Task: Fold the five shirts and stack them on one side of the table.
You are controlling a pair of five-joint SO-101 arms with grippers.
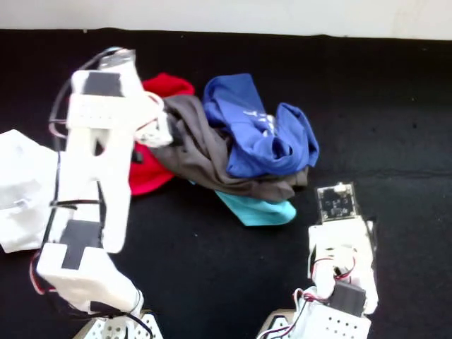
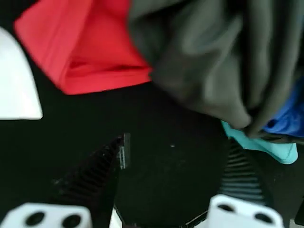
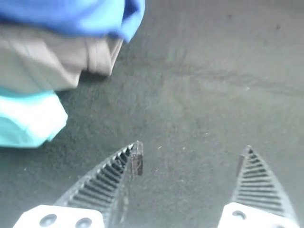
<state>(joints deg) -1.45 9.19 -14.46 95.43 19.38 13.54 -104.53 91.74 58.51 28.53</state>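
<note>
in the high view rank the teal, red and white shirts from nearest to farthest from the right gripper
1. teal shirt: nearest, just left of the open right gripper
2. red shirt: well farther to the left
3. white shirt: farthest, at the far left

Shirt pile (image 1: pixel 212 155) centre, lone shirt (image 1: pixel 21 176) far left

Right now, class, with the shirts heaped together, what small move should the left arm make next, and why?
Probably ease the left gripper forward onto the grey shirt and close. Its jaws stand open over bare table, holding nothing; that shirt lies ahead, overlapping the red shirt. One shirt must come free before folding.
</note>
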